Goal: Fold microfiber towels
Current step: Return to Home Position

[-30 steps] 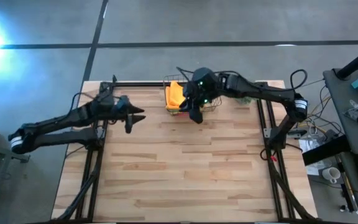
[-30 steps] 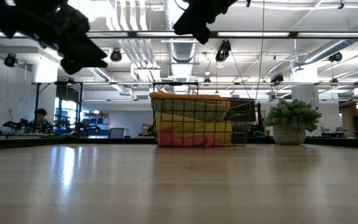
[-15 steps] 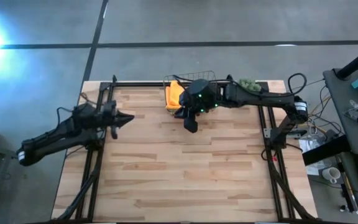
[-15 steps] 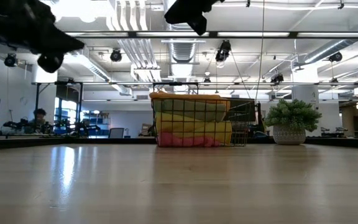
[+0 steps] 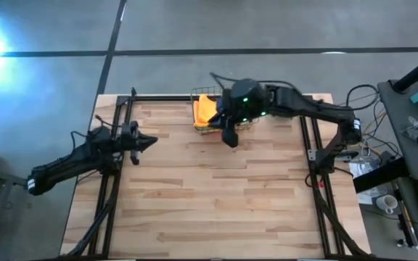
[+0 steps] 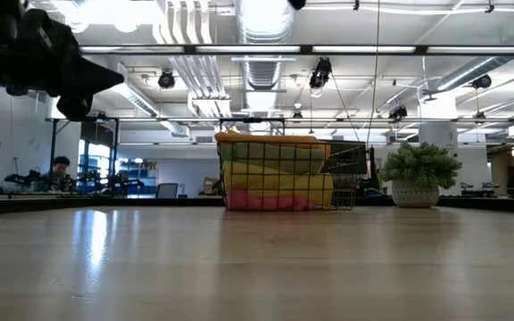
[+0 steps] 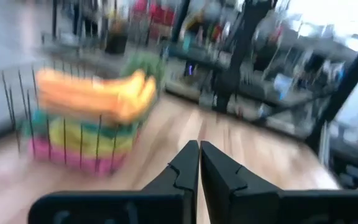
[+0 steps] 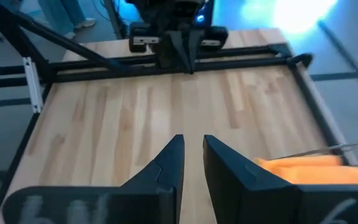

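The microfiber towels lie stacked in a wire basket [image 6: 279,174] at the table's far edge. An orange towel [image 5: 205,110] is on top, with green, yellow and pink layers [image 6: 275,183] under it. My right gripper [image 5: 229,138] hangs high above the table just in front of the basket. Its fingers [image 8: 192,146] stand a little apart with nothing between them, and the orange towel [image 8: 309,168] is beside them. My left gripper [image 5: 151,141] is shut and empty at the table's left side. It points level toward the basket [image 7: 86,124].
A small potted plant [image 6: 420,171] stands right of the basket at the far edge. Bare wooden tabletop [image 5: 216,196] spreads between the arms' frames and toward the near edge. Beyond the table lies a room with desks and a seated person [image 6: 58,169].
My left gripper has shut, sunk and drawn back toward the table's left edge. My right gripper has risen in front of the basket, out of the low view's top. The towels in the basket have not moved.
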